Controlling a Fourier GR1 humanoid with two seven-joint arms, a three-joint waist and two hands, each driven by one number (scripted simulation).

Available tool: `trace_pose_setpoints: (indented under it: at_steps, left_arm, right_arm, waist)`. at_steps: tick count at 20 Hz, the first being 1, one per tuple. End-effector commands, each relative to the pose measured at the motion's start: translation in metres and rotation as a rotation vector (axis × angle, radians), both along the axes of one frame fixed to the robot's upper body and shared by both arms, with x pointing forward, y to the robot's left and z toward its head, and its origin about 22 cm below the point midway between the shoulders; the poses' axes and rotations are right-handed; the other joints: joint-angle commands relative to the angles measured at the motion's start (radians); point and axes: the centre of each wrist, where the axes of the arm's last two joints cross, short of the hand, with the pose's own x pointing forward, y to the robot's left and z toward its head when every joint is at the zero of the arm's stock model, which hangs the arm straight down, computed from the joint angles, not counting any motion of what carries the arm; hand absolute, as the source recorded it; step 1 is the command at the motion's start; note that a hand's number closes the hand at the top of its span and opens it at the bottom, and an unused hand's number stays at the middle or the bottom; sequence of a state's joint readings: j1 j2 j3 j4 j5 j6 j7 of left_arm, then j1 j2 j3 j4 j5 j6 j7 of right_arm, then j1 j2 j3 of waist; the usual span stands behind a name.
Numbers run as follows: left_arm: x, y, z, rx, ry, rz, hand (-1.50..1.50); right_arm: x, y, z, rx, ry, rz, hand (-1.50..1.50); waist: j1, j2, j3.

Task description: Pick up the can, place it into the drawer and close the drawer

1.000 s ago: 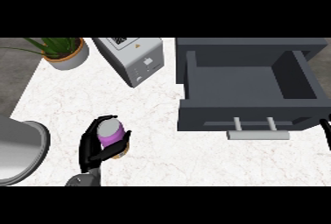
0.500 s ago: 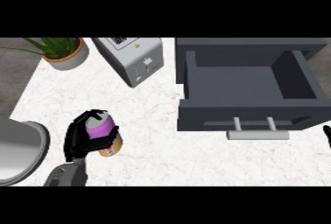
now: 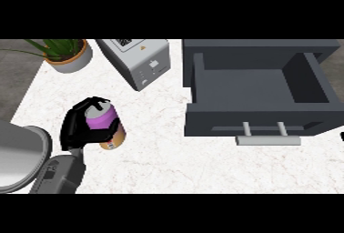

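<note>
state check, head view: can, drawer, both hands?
can: held in the left hand, top tilted away from the robot, not in the drawer.
drawer: open, nothing visible inside.
left hand: fingers curled round the can.
right hand: not clearly visible in this view.

- left hand (image 3: pixel 82 127) at the view's lower left, fingers curled round the can (image 3: pixel 107 125)
- grey left forearm (image 3: pixel 60 175) rises from the lower edge
</note>
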State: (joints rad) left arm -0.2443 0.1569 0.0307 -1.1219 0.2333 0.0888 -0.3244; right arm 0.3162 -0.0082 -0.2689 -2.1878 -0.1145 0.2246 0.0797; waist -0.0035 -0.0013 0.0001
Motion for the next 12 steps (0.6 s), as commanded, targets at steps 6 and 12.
trace_pose_setpoints:
  at_steps: [6, 12]
  left_arm:
    - [0.021, -0.053, 0.073, 0.067, -0.074, -0.113, 1.50]
    - [0.045, -0.111, 0.130, 0.061, -0.105, -0.152, 1.50]
  right_arm:
    - [-0.004, 0.012, 0.003, 0.003, 0.004, -0.016, -1.50]
    - [0.006, -0.001, -0.008, -0.004, -0.001, -0.018, -1.50]
  waist:
    - [0.000, -0.001, 0.000]
    - [-0.004, 0.000, 0.001]
